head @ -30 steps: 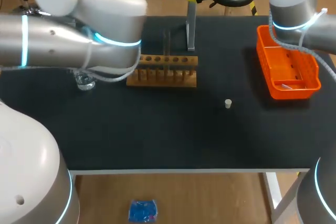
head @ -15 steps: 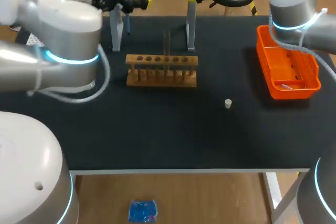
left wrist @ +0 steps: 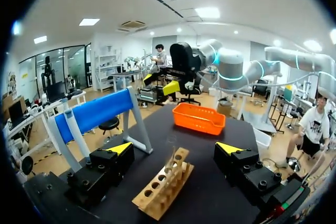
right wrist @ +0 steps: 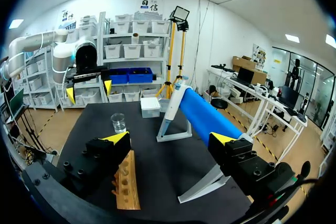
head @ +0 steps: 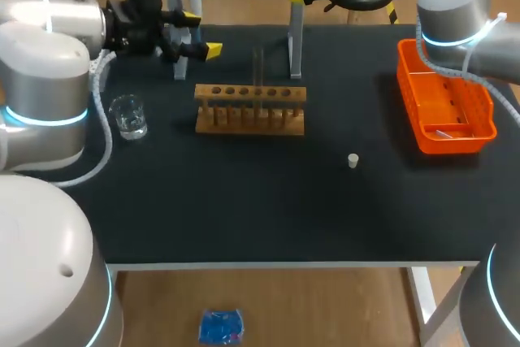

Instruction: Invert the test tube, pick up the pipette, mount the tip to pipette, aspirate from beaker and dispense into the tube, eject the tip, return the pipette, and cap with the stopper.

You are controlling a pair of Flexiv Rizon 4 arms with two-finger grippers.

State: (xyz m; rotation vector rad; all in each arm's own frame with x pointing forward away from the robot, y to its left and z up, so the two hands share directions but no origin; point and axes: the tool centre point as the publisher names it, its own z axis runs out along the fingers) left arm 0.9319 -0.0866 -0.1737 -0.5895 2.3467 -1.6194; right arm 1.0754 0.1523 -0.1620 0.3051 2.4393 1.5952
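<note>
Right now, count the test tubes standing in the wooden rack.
1. The test tube stands near the middle of the wooden rack; another clear one could go unseen.

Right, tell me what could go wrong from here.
1. The test tube is thin, clear and hard to see in the rack. The open left gripper near it could miss it or knock the rack.
2. The beaker stands close to the left arm, so a swing could tip it.
3. The stopper lies loose on the table and might roll if bumped.
</note>
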